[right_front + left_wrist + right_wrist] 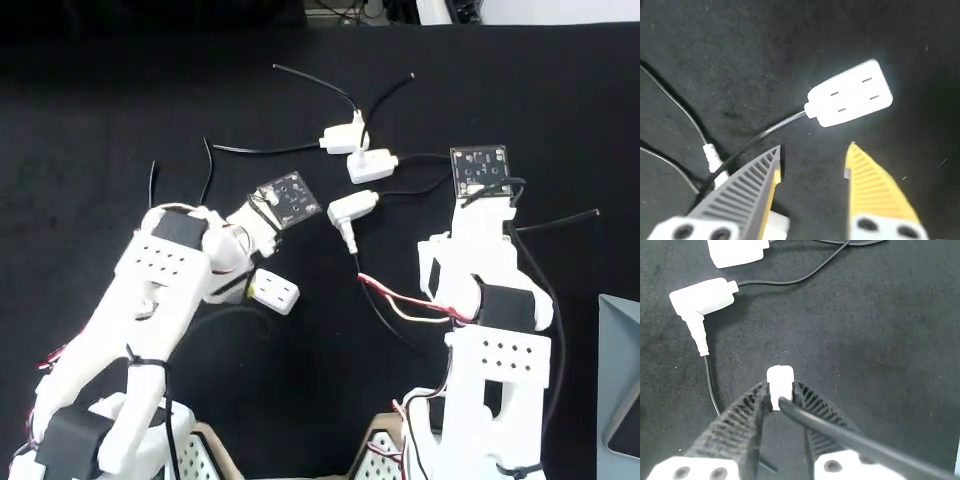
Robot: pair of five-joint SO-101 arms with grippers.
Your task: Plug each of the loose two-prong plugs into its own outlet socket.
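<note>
The right gripper (780,389), its arm stretched forward over the black table (100,90), is clenched on a white plug (780,376). The left gripper (815,147) hangs released, jaws spread, near the outlet socket (850,95) lying flat.

no legible text, numbers or signs anywhere, outlet socket (850,97) bears no print

Black cloth (120,90) covers the whole table. Far edge: pale strip (470,10) with dark cables (350,10). Grey box (620,380) at near right.
</note>
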